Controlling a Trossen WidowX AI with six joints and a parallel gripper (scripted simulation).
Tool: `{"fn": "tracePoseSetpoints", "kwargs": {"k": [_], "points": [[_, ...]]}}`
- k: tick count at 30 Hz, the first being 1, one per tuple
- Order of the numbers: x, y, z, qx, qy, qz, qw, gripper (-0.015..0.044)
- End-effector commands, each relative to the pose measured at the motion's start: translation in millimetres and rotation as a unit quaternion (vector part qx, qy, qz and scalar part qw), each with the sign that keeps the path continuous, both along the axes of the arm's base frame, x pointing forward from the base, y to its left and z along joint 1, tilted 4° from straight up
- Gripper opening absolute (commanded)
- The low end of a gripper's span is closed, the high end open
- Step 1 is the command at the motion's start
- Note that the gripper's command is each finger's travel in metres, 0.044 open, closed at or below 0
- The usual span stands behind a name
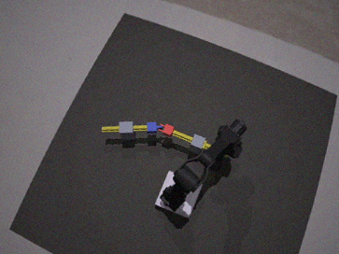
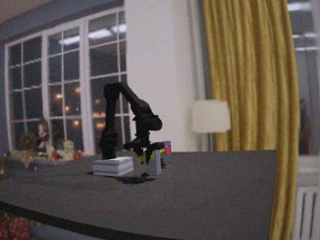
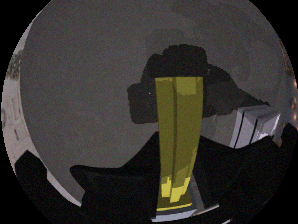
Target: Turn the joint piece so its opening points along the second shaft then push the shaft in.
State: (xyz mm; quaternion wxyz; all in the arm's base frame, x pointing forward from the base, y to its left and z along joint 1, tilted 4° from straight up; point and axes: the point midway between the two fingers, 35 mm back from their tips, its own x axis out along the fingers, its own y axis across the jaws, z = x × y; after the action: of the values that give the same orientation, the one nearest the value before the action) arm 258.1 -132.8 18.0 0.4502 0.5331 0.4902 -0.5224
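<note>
A yellow fixed shaft runs through a grey block and ends in a blue hinge part with the red square joint piece. The second yellow shaft passes through a second grey block, and its left end reaches the red piece. My gripper is shut on the right end of the second shaft, just behind its block. In the wrist view the shaft runs straight away between my fingers. Whether the tip is inside the opening cannot be told.
The arm's white base stands just in front of the shafts on the dark table top. In the exterior view a window, a yellow curtain and a lamp lie behind the table.
</note>
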Motion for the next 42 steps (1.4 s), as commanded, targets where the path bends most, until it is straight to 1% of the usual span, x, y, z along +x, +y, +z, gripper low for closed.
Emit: {"fn": "tracePoseSetpoints", "kwargs": {"k": [1,3,4,9,23,37,42], "points": [[0,0,0,0.000,0.000,0.000,1.000,0.0000],[0,0,0,0.000,0.000,0.000,1.000,0.0053],[0,0,0,0.000,0.000,0.000,1.000,0.0067],[0,0,0,0.000,0.000,0.000,1.000,0.0067],[0,0,0,0.000,0.000,0.000,1.000,0.0434],[0,0,0,0.000,0.000,0.000,1.000,0.0440],[1,-2,28,0.001,-0.002,0.000,1.000,0.0440]]}}
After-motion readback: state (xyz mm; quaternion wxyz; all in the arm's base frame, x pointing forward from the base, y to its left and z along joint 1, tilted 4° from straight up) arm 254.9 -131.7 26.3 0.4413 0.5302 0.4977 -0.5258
